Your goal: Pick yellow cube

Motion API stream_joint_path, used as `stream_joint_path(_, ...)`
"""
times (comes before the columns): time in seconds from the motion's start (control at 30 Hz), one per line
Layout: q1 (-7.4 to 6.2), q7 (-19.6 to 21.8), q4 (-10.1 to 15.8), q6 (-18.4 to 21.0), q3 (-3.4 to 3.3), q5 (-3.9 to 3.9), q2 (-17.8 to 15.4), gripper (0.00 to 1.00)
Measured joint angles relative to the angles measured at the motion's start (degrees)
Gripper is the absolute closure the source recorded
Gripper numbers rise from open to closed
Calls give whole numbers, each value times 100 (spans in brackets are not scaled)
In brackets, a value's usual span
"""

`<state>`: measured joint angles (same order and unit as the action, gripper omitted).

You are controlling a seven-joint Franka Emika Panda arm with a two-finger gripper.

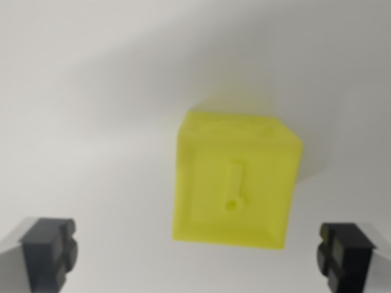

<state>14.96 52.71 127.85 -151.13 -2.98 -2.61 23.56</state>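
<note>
At the wrist view's left, low in the corner, sits one dark finger pad (50, 251) of the claw (198, 253), blocky and black against a pale grey finger body. The claw is spread wide, released, with nothing between its fingers.

Moving toward the middle, the yellow cube (235, 180) rests on the white worktop (91, 110), somewhat to the right of centre and just above the line joining the two pads. It is a bright, slightly translucent lemon yellow, with softly rounded edges. The face turned to the camera carries a recessed square border, and inside it a raised mark like an exclamation point: a short upright bar with a small round dot beneath. The top face shows faint relief too, too blurred to read. A soft shadow spreads behind the cube and to its right.

At the far right, the second dark pad (345, 255) stands clear of the cube, not touching it.
</note>
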Motion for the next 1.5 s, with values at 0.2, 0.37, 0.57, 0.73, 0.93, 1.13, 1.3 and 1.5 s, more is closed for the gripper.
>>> stream_joint_path(0.2,88,4,9,-201,0,-25,185,0)
stream_joint_path(0.37,142,34,26,-296,0,-36,253,0)
stream_joint_path(0.57,148,43,30,-305,3,-36,260,0)
stream_joint_path(0.73,149,33,8,-396,6,-47,375,0)
stream_joint_path(0.93,144,2,-45,-557,7,-92,590,0)
stream_joint_path(1.13,137,-33,-110,-714,8,-141,813,0)
stream_joint_path(1.3,129,-63,-159,-815,8,-180,966,0)
stream_joint_path(1.5,123,-72,-168,-829,5,-193,984,100)
